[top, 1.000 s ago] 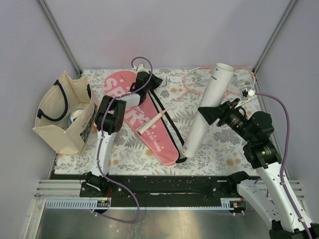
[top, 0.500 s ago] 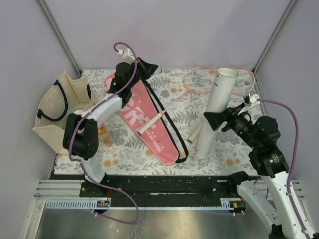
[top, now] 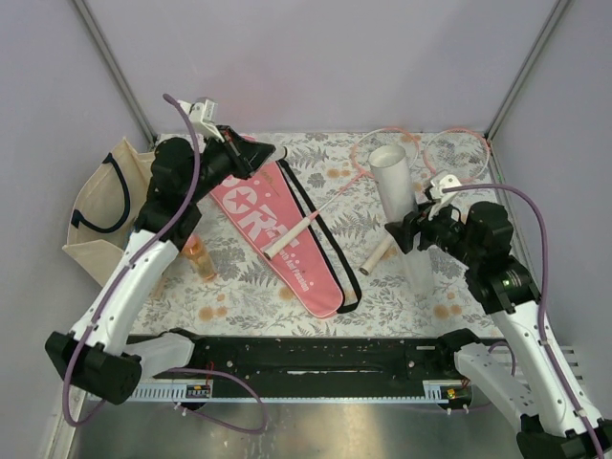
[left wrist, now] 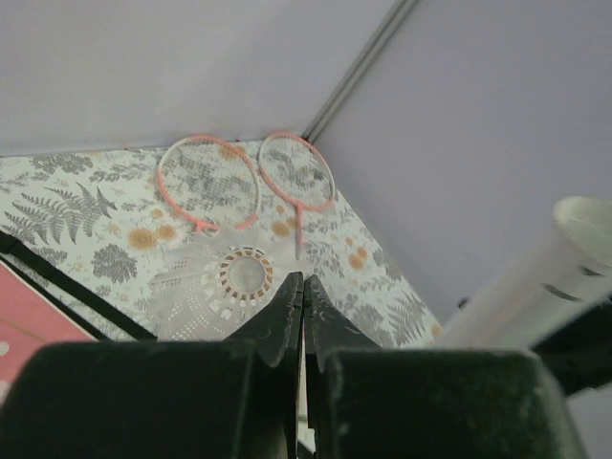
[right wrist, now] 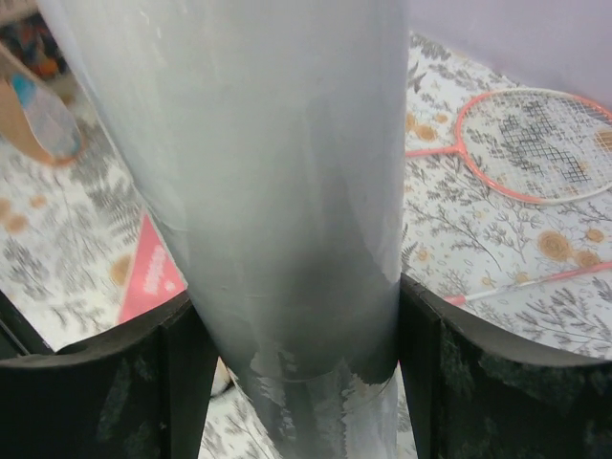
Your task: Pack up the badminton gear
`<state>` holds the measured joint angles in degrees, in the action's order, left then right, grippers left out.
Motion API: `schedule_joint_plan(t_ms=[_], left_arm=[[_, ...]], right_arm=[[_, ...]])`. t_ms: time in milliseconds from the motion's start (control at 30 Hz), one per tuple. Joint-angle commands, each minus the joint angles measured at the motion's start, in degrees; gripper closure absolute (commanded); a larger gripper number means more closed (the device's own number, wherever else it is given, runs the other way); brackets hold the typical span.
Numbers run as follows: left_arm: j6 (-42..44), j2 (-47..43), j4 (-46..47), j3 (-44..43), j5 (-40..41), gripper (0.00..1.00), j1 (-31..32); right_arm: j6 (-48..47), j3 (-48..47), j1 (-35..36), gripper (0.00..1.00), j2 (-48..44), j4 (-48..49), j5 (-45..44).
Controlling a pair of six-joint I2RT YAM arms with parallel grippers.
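My right gripper [top: 419,232] holds the long white tube [top: 394,186], which leans to the left with its open end up; the tube [right wrist: 277,172] fills the gap between the fingers [right wrist: 182,382]. My left gripper [top: 268,151] is raised above the head of the pink cover [top: 277,234] and shut. A white shuttlecock [left wrist: 229,282] sits right at its tips, its skirt edge pinched between them. Two pink rackets [top: 382,153] [top: 457,153] lie at the back right, heads side by side. One white handle [top: 287,234] rests on the cover.
A beige tote bag [top: 100,215] stands at the left edge. A small orange bottle [top: 201,258] stands between the bag and the cover. The cover's black strap [top: 330,239] trails along its right side. Grey walls close in the back and sides.
My left arm has risen off the cover and swung toward the front and left, jaws staying shut. My right gripper has tipped the tube's top over to the left.
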<state>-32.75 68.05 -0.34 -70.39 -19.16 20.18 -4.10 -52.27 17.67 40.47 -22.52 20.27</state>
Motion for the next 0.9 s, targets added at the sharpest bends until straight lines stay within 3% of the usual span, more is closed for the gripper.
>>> schedule_joint_plan(t_ms=[0, 167, 333, 600, 867], left_arm=[[5.2, -4.8, -13.7, -4.8, -8.3, 1.00, -0.1], [3.1, -8.8, -17.8, -5.7, -16.5, 1.00, 0.9], [0.5, -12.0, -17.7, -4.7, -18.1, 1.00, 4.4], [-2.2, -13.2, -16.4, -3.9, -17.0, 1.00, 10.9], [-4.2, -13.6, -12.1, -1.9, -14.5, 1.00, 16.6]], right_arm=[[-16.8, -2.7, 1.5, 0.47, 1.0, -3.5, 3.7], [-31.2, -3.7, 3.6, 0.43, 2.6, -11.7, 4.8], [-35.5, -3.5, 7.2, 0.44, 3.3, -13.4, 2.9], [-36.1, 0.3, 10.7, 0.44, 0.3, -7.9, 2.4], [-36.0, 1.6, 11.7, 0.44, 1.1, -8.6, 1.1]])
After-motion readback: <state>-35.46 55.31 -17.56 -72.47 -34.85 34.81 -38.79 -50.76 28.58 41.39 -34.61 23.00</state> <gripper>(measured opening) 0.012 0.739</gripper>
